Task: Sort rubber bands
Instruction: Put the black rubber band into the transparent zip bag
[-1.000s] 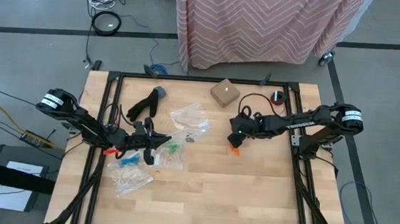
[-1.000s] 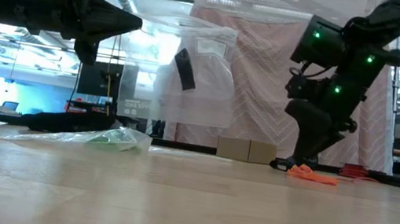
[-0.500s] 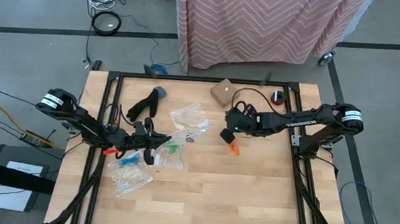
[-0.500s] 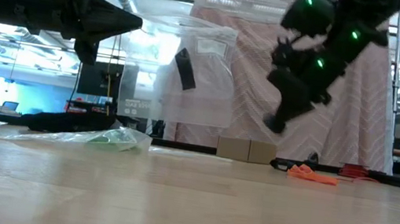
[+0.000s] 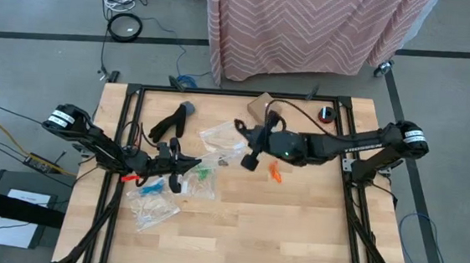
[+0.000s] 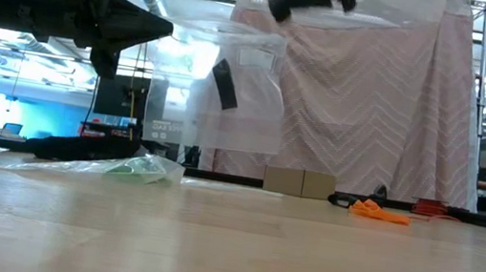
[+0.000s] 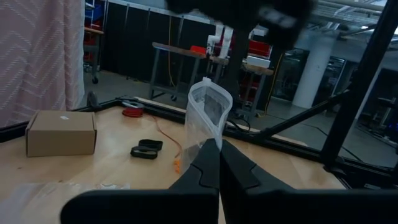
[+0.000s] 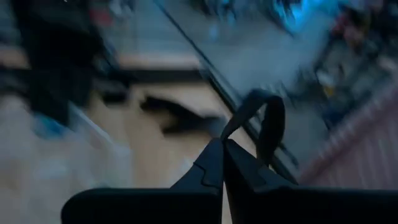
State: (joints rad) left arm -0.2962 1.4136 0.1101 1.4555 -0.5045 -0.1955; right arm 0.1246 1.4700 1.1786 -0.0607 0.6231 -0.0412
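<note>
My left gripper (image 5: 185, 173) is over the table's left half, shut on a clear zip bag (image 6: 231, 86) that hangs upright above the table. My right gripper (image 5: 249, 159) is high over the middle, beside the bag's top (image 6: 277, 8). It is shut on a black rubber band (image 8: 266, 121). Orange rubber bands (image 5: 275, 175) lie in a small heap on the wood (image 6: 377, 211). Green bands (image 5: 205, 173) show inside a flat bag lying under my left gripper. My left gripper pinches the bag's side edge (image 6: 179, 32) near its top between two fingers, coming level from the table's left. The bag hangs upright, clear of the table, its mouth up (image 7: 209, 93). My right gripper pinches the black band's near part (image 8: 231, 135) at its fingertips. The loop stands out past the fingers, lifted clear.
More clear bags lie flat at the left (image 5: 155, 202) and the middle (image 5: 222, 137). A cardboard box (image 5: 264, 109) and a red item (image 5: 327, 113) sit at the far edge. A dark object (image 5: 173, 122) lies at the far left. The near half is bare wood.
My right gripper has risen from the table beside the orange bands. It has gone toward the table's left, up to the held bag's top, and tipped from pointing down to nearly level. The orange heap has stayed where it was.
</note>
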